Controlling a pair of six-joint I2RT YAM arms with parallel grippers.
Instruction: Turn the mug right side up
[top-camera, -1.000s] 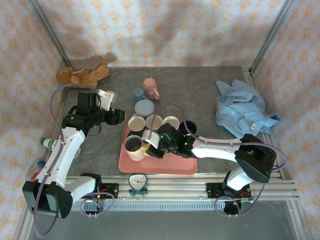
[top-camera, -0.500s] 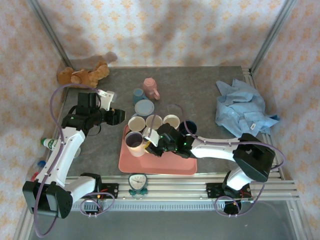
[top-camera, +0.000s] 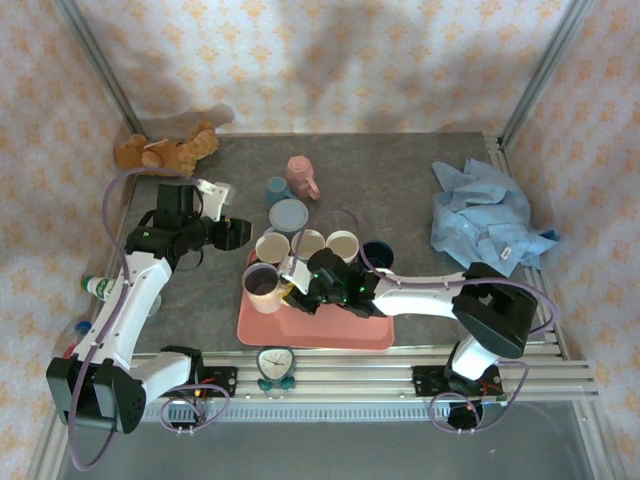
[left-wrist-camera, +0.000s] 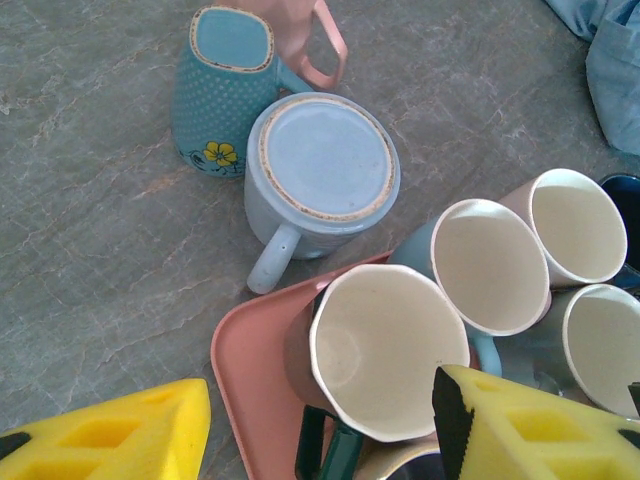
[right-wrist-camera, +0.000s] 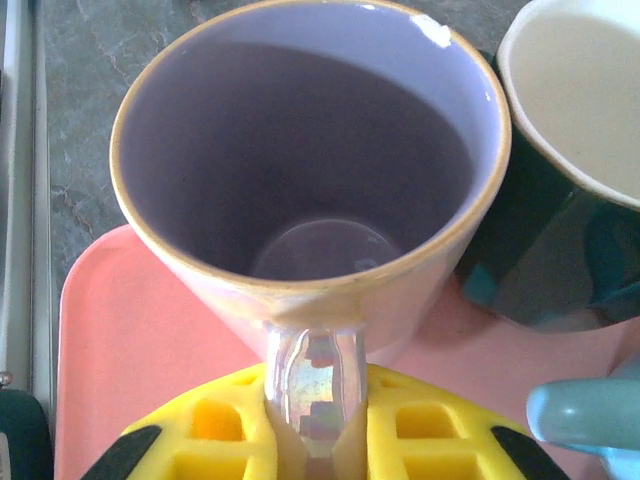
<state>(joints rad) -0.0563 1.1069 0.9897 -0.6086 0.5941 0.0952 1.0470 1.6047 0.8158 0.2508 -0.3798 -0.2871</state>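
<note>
Grey marbled matting (top-camera: 400, 180) is lying flat, floral-papered walls (top-camera: 300, 60) enclosing it; right pincer (right-wrist-camera: 310, 440) is pinching the handle of the lilac mug (right-wrist-camera: 300, 150), upright just ahead of it over the pink tray (right-wrist-camera: 130, 340); left pincer (left-wrist-camera: 315, 440) is hovering spread over the tray's corner

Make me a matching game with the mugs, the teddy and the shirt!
Things:
1. purple-inside mug
2. pale blue mug
3. teddy bear
4. blue shirt

Where or how:
A. at the far left corner of the table
B. upside down on the table
C. crumpled near the table's right edge
D. handle pinched by the right pincer

Pairs: 1-D, 2-B, 3-A, 4-C
</note>
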